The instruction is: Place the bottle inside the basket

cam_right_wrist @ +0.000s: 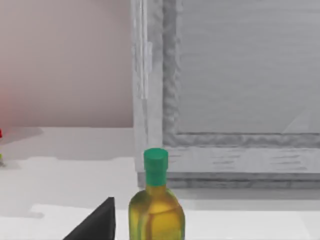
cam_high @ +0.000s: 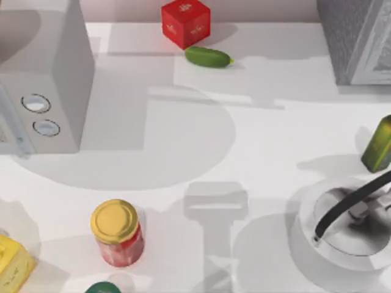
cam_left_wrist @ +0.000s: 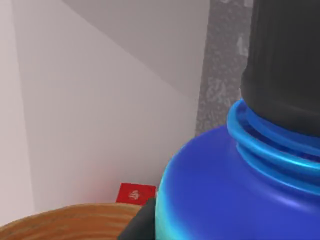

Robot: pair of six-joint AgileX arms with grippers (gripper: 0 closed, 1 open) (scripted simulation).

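Left wrist view: the bottle (cam_left_wrist: 235,195) sits right up against the lens, its dark blue shoulder paling to cyan at the lower side and its black cap rising above ringed threads. A dark piece of the left gripper (cam_left_wrist: 136,226) lies against the bottle's side; whether the pincer is clamped on it I cannot tell, nor where over the table the bottle is. Just past it curves a brown wood-grained rim (cam_left_wrist: 65,220), and beyond that a red block (cam_left_wrist: 136,192) stands at the foot of a pale wall.

In the right wrist view a black wedge of the right gripper (cam_right_wrist: 95,224) juts in beside the olive-green bottle (cam_right_wrist: 156,210) (green cap, upright); apart or together cannot be told. Behind the bottle stands a grey cabinet (cam_right_wrist: 240,90).

From the top view, along the table's near edge are a yellow box (cam_high: 13,262) at the left corner, a dark green top (cam_high: 101,288), and the red jar (cam_high: 119,235) with its yellow lid. A kettle (cam_high: 305,244) stands near the right edge, its black handle arching over its lid. The olive-green bottle is just beyond it at the right edge. A grey appliance (cam_high: 55,73) with two round knobs fills the far left corner. A cucumber (cam_high: 208,57) lies near the far edge, next to the red block.
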